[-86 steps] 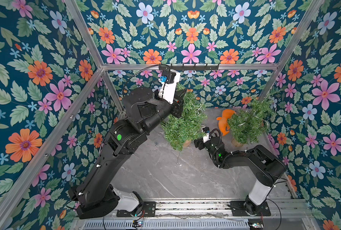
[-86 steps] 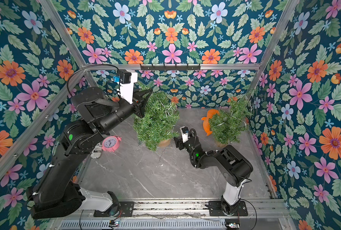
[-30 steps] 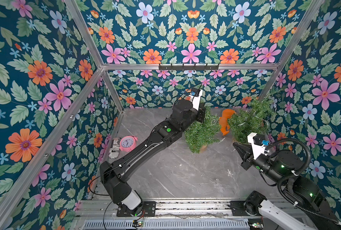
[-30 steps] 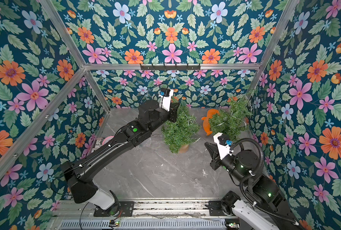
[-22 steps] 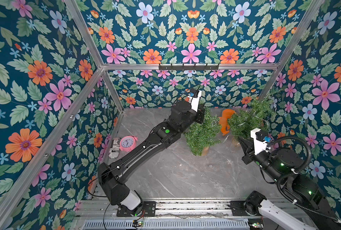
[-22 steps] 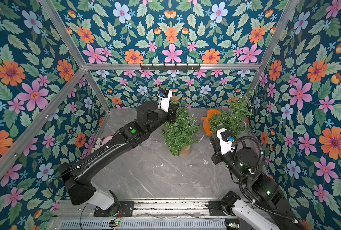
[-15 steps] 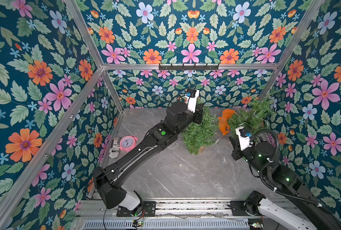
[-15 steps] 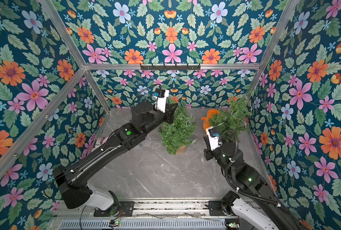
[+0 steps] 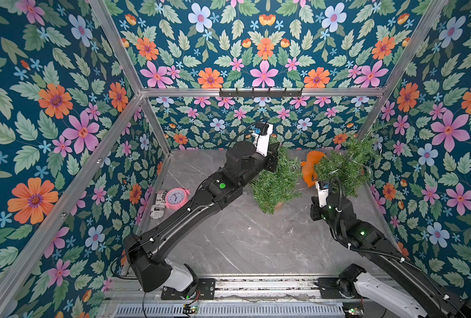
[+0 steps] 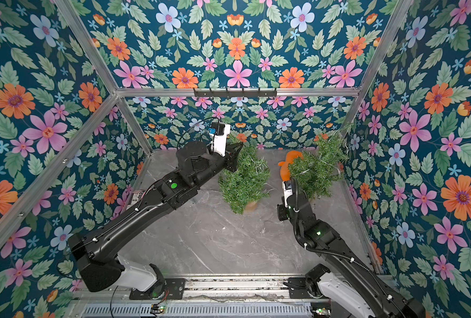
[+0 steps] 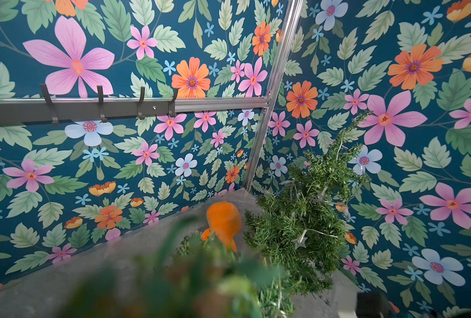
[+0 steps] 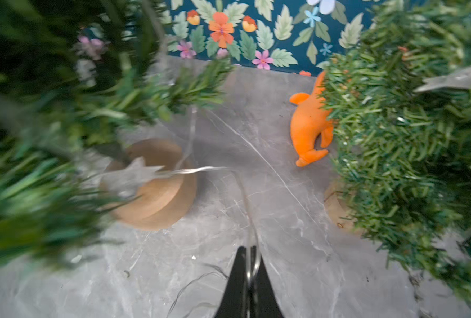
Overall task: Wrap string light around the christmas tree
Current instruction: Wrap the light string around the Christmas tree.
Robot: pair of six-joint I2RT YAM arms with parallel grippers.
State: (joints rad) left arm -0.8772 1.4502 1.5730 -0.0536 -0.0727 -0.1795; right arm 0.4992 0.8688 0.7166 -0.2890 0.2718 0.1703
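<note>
Right end effector [image 12: 247,256]: pinched shut on string light [image 12: 190,171] wire, low over desk [image 12: 283,220]. Left end effector [image 9: 273,162]: clamped on crown of tilted christmas tree [image 9: 277,184], mid-desk. I judged steady tension, snag-free circling, best.

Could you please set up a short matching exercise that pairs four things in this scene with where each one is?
Things:
1. pink alarm clock
2. orange plush toy
3. string light
4. left hand

Places:
A. pinched in the shut right hand
B. lying between the middle tree and the corner tree
C. closed at the top of the middle tree
D. beside the printed can

Pairs: 1-D, 2-B, 3-A, 4-C.
</note>
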